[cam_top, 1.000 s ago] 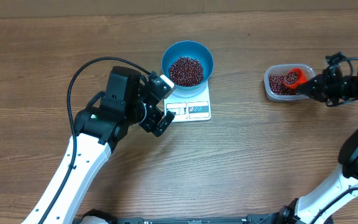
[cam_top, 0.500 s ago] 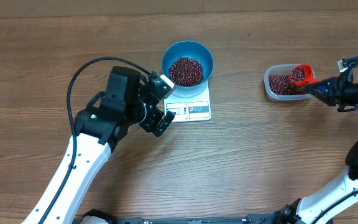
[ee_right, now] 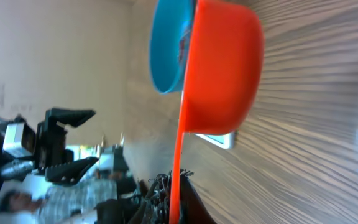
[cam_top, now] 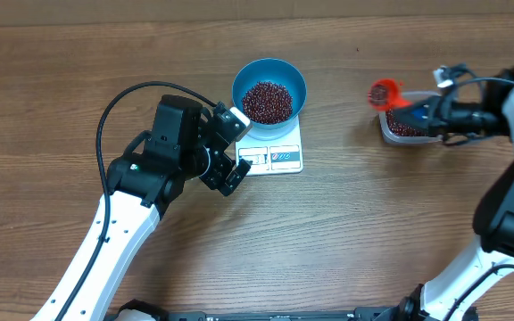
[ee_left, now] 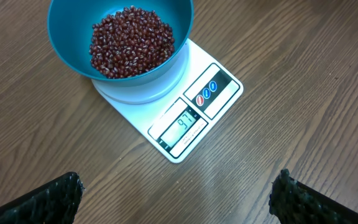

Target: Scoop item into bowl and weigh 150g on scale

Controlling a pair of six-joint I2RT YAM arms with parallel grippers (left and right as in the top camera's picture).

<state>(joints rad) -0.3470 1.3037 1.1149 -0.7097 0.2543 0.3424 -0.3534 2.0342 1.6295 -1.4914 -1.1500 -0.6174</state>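
Observation:
The blue bowl (cam_top: 270,69) stands on the white scale (cam_top: 279,158) and holds a pile of red-brown beans (cam_top: 267,101). My left gripper (cam_top: 236,147) hangs open just left of the scale with nothing between its fingers. In the left wrist view the bowl (ee_left: 67,31), its beans (ee_left: 132,40) and the scale (ee_left: 197,106) lie ahead of the open left gripper (ee_left: 178,193). My right gripper (cam_top: 428,111) is shut on the handle of an orange scoop (cam_top: 384,92), held in the air between the tub and the bowl. In the right wrist view only the scoop's (ee_right: 222,68) outside shows, beyond the right gripper (ee_right: 178,196).
A clear plastic tub (cam_top: 386,125) with more beans (cam_top: 407,130) sits on the wooden table at the right, partly under my right gripper. The left arm's black cable (cam_top: 105,116) loops over the table to the left of the bowl.
My right gripper has lifted the scoop out of the tub and carried it left, toward the bowl. The left arm, bowl and scale have not moved.

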